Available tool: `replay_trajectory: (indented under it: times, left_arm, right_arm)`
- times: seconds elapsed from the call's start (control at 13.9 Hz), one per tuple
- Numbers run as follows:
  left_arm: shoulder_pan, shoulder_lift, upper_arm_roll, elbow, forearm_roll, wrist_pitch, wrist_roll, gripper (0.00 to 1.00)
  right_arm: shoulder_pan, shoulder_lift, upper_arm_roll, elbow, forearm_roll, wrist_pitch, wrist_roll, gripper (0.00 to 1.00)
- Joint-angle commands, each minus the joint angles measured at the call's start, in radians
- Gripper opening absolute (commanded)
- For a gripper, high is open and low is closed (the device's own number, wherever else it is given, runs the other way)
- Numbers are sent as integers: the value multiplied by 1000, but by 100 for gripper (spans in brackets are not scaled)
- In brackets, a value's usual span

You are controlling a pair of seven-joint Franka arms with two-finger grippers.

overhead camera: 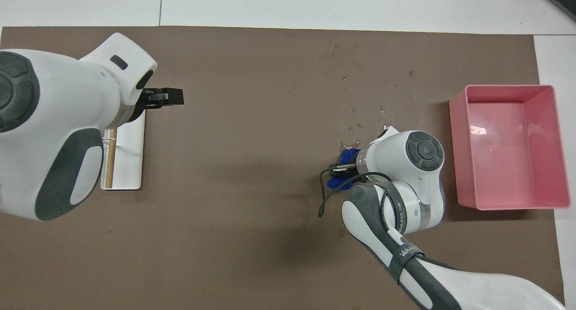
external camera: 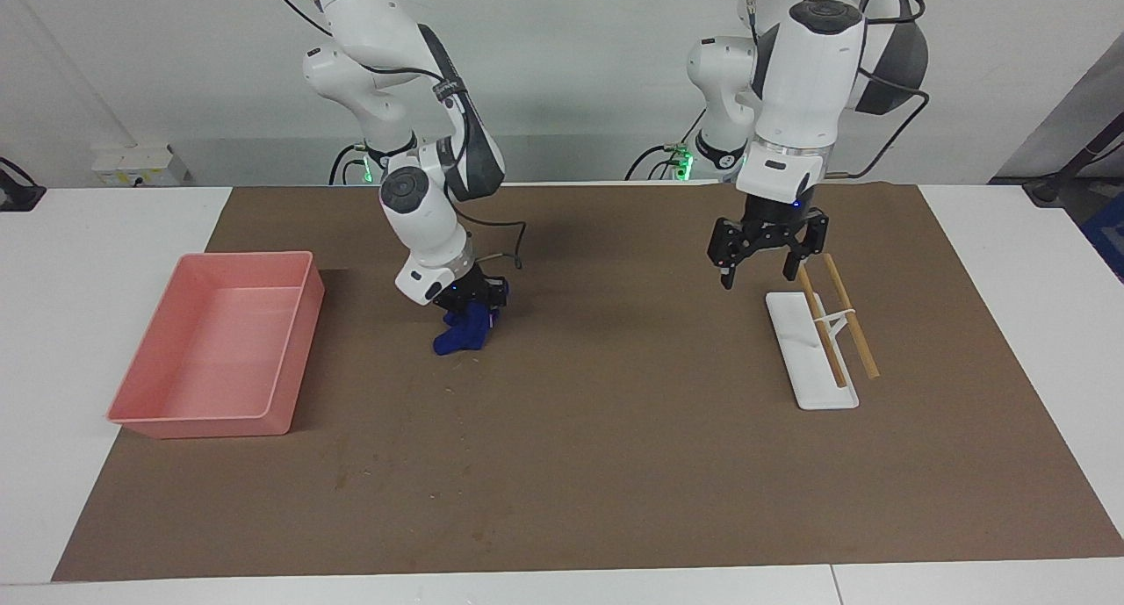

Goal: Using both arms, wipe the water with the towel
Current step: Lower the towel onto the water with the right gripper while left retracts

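arms [external camera: 795, 69]: glossy white shells | dark grey joint caps | silver wrist rings | black cables | black grippers [external camera: 766, 252]

— We saw a royal-blue towel [external camera: 463, 334] under a black right gripper [external camera: 472, 305], on a plain brown mat [external camera: 615, 464].
— We noted the pink tray [external camera: 294, 350], the white holder [external camera: 795, 359] with tan sticks [external camera: 856, 333], white arms with dark grey caps, and a black left gripper [external camera: 767, 267].
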Motion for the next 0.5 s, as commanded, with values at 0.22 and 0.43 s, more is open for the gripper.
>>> replay_trajectory:
  times: [0.22,0.43]
  left_arm:
    - [107,-17,-2,91,1,-227,319,100]
    - [147,16,1,197,-64,-398,360,100]
  right_arm:
    - [-55,158,-1,128,10,89,-139,0]
    - [-71,219,-2,217,-5,94,-156,0]
